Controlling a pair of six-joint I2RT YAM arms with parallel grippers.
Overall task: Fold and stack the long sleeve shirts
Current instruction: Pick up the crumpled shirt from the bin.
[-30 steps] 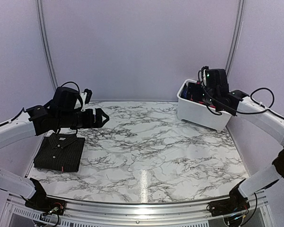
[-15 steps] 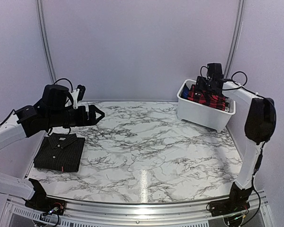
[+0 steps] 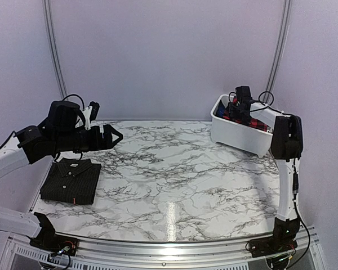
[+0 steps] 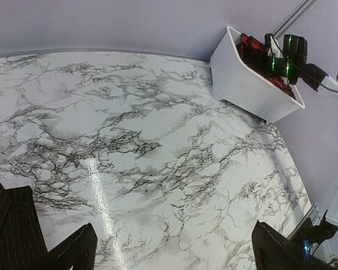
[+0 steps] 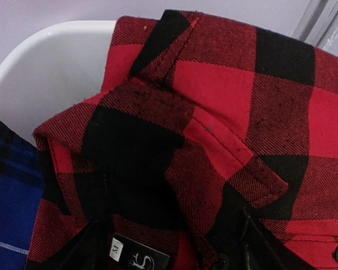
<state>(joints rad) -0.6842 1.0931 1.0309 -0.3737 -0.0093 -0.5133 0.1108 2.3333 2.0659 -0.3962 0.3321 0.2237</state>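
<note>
**Top view.** You had the left gripper (image 3: 116,136) above the left side of the marble table (image 3: 174,169), its jaws spread wide and holding nothing. The black pinstriped shirt (image 3: 70,180) lay folded flat on the table at lower left, collar toward the back, a small red tag (image 3: 72,201) at its near edge. At upper right, your right gripper (image 3: 238,110) reached down into the white bin (image 3: 236,138).

**Left wrist view.** The table filled the frame, with a corner of the pinstriped shirt at lower left and the bin at upper right.

**Right wrist view.** The red-and-black flannel shirt (image 5: 214,84) lay bunched in the bin, a blue plaid garment (image 5: 5,191) beside it at lower left. The fingers (image 5: 90,244) stood apart, either side of the collar with its size label (image 5: 138,257); whether they touched cloth cannot be told.
</note>
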